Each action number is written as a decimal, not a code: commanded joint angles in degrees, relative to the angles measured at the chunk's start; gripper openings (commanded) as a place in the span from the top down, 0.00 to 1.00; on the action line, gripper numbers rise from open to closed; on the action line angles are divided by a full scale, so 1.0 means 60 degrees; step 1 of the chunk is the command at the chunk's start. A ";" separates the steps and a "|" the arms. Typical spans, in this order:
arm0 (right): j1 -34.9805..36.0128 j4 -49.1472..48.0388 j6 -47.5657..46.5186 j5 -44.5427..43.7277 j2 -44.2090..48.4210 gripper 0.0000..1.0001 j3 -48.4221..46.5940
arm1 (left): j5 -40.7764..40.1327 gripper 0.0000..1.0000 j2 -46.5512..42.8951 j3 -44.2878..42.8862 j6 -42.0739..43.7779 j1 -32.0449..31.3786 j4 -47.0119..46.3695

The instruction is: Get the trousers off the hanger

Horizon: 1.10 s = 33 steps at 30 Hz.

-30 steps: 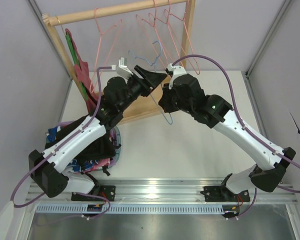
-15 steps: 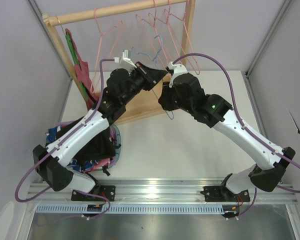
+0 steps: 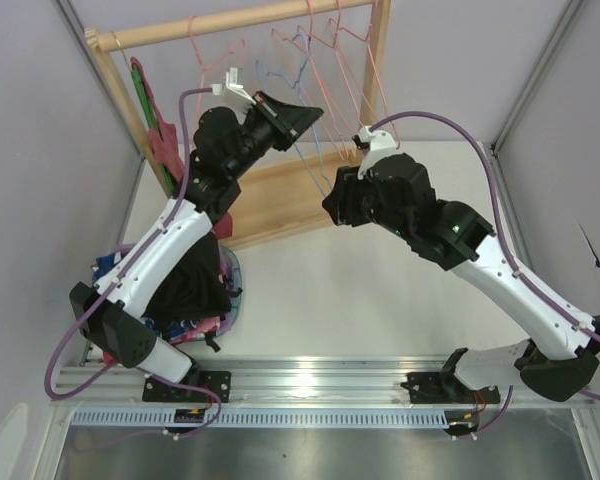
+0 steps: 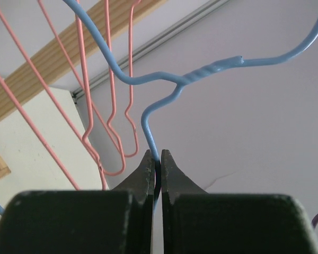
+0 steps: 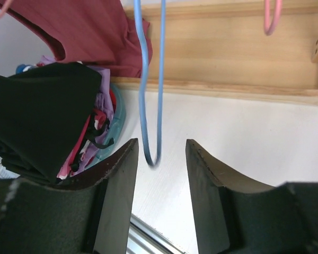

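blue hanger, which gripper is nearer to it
Left. The left gripper is shut on the hanger just below its twisted neck; the right gripper stands open by the hanger's lower bend, not touching.

Pink hangers crowd beside the hanger.

The hanger is plain light-blue wire, the pink hangers are unpatterned, the trousers are solid black, the garment is dark red, the rack is pale wood, the table is off-white, and the left gripper and right gripper are black.
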<state>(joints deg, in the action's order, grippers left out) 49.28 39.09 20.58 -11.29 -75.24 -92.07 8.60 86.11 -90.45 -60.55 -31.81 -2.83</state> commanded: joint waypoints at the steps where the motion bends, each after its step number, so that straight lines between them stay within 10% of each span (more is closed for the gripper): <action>1: -0.0024 -0.0436 -0.0236 -0.0418 0.0440 0.53 0.0067 | 0.0793 1.00 0.0165 -0.0947 -0.0147 0.0423 -0.0773; 33: -0.0610 -0.0363 -0.0119 -0.0609 0.0558 0.52 0.0463 | 0.0515 1.00 0.3227 -0.4729 -0.1670 0.1640 0.0047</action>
<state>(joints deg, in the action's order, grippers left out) 46.06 38.33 20.32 -14.20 -73.06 -89.25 13.47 105.47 -117.54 -69.01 -23.53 -3.49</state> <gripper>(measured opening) 0.480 0.031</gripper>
